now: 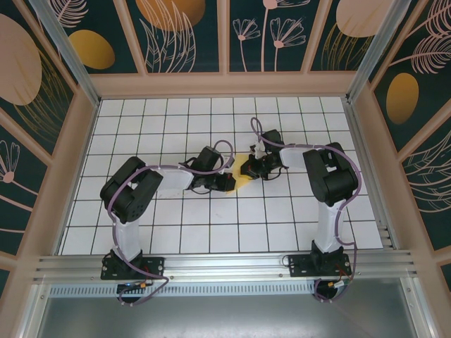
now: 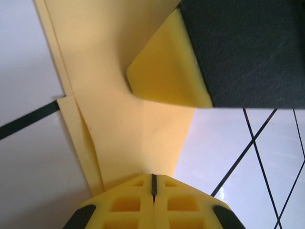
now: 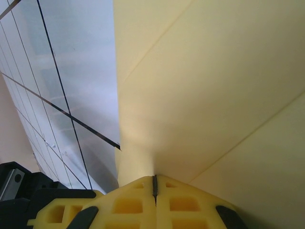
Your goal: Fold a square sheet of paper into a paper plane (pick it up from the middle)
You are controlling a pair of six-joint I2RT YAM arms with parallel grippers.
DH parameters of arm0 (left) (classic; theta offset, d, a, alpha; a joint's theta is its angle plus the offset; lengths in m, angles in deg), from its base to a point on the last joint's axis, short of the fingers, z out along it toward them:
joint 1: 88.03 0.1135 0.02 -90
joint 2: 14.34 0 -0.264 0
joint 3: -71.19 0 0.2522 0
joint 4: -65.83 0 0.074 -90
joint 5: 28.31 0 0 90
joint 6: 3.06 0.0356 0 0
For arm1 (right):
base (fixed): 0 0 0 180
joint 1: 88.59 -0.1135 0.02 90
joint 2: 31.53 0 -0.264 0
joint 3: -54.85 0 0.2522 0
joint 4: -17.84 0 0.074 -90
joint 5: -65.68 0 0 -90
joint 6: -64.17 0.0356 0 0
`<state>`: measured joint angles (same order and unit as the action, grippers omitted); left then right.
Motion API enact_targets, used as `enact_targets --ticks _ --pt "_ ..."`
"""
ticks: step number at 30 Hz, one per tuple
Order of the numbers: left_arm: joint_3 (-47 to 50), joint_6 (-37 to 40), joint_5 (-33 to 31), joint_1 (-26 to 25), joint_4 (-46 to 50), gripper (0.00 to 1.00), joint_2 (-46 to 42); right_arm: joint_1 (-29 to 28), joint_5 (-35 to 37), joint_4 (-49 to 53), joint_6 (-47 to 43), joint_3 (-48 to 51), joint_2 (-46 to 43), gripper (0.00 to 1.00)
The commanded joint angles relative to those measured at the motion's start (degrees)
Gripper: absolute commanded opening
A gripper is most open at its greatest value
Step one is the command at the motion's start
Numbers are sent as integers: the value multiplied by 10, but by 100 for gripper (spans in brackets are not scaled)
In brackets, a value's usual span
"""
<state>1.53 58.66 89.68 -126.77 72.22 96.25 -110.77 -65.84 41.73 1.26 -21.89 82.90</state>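
Observation:
The yellow sheet of paper [image 1: 242, 181] lies partly folded at the middle of the white grid table, with creases and layered flaps across it [image 2: 109, 95]. My left gripper [image 1: 227, 182] comes at it from the left. In the left wrist view its jaws [image 2: 153, 177] are shut, with the paper's edge running in between the tips. My right gripper [image 1: 249, 169] meets the paper from the right. Its jaws [image 3: 154, 180] are also shut, on a pinched ridge of the paper [image 3: 214, 95]. A yellow fingertip [image 2: 164, 71] of the right gripper rests on the paper in the left wrist view.
The white tiled table [image 1: 211, 120] is boxed in by dark walls painted with orange ovals [image 1: 91, 49]. An aluminium rail [image 1: 225, 264] runs along the near edge at the arm bases. Both arms fold inward, and their wrists sit close together at the centre.

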Motion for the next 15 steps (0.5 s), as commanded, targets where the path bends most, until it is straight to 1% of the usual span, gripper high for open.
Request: enact_targets --ticks 1,10,15 --pt "25 4 1 0 19 5 -11 0 101 33 -8 14 54 3" --pt "65 -4 -8 0 37 0 -39 0 105 37 -11 12 55 3" --pt "81 -2 -5 -1 48 0 -53 0 108 39 -12 12 55 3"
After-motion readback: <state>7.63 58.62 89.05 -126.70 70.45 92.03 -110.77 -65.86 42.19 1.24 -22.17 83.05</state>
